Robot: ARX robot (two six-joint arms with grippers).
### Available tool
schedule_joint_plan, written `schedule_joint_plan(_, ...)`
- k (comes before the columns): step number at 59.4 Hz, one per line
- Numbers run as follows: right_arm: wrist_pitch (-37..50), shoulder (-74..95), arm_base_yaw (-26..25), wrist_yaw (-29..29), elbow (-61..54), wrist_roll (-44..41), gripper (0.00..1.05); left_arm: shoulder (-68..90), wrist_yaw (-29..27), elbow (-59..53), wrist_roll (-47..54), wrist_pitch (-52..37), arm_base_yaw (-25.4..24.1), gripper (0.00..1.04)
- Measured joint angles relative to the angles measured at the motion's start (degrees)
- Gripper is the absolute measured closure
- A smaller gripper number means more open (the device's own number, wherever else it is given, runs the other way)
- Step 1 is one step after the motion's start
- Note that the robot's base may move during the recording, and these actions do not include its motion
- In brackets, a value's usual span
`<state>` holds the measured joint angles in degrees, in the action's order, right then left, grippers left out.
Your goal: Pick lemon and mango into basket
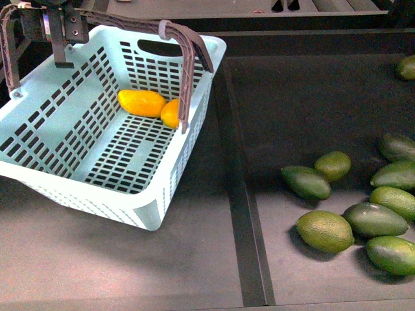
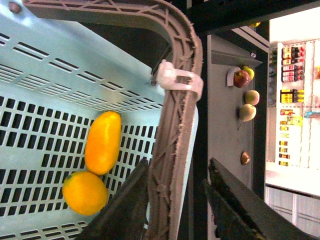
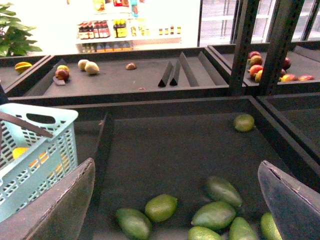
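The turquoise basket (image 1: 78,139) is at the left and looks tilted. Inside it lie the yellow-orange mango (image 1: 141,102) and, touching it, the rounder lemon (image 1: 170,113), which is partly hidden behind a brown handle (image 1: 188,78). In the left wrist view the mango (image 2: 102,142) and the lemon (image 2: 85,192) lie on the slotted floor. My left gripper (image 1: 61,35) is open at the basket's far left corner. In its wrist view the gripper (image 2: 176,172) has the handle (image 2: 175,125), with its white zip tie (image 2: 177,80), running between the jaws. My right gripper (image 3: 175,200) is open and empty above green fruits.
Several dark green oval fruits (image 1: 324,230) lie in the right bin, and one more (image 1: 407,67) lies at its far right. A raised divider (image 1: 237,194) separates the bins. Shelves with apples (image 3: 256,65) and other fruit stand behind.
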<state>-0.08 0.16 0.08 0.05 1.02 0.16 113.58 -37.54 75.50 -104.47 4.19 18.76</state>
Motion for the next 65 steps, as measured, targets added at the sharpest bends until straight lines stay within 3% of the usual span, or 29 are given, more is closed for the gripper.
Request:
schedule_joint_plan(11, 0.0, 0.0, 0.0, 0.0, 0.0, 0.0, 0.09, -9.8, -2.6, -4.2, -1.7, 5.0, -0.2, 0.05)
schedule_joint_plan(20, 0.0, 0.0, 0.0, 0.0, 0.0, 0.0, 0.09, -17.2, -2.5, -7.9, -3.5, 15.8, -2.1, 0.07)
schedule_joint_plan(40, 0.0, 0.0, 0.0, 0.0, 0.0, 0.0, 0.09, -18.0, -1.3, -8.4, -2.5, 15.3, -2.6, 0.07)
schedule_joint_plan(46, 0.0, 0.0, 0.0, 0.0, 0.0, 0.0, 0.09, -22.7, 20.1, -25.8, 29.3, -22.0, -5.7, 0.28)
schedule_joint_plan(52, 0.0, 0.0, 0.0, 0.1, 0.0, 0.0, 0.09, -27.4, 27.0, -39.5, 66.4, -48.3, -7.7, 0.47)
schedule_joint_plan(59, 0.0, 0.0, 0.0, 0.1, 0.0, 0.0, 0.09, -34.1, 28.7, -47.8, 92.1, -57.1, -9.8, 0.71)
schedule_joint_plan(65, 0.0, 0.0, 0.0, 0.1, 0.0, 0.0, 0.09, -37.8, 30.3, -53.5, 99.6, -57.6, -11.1, 0.90)
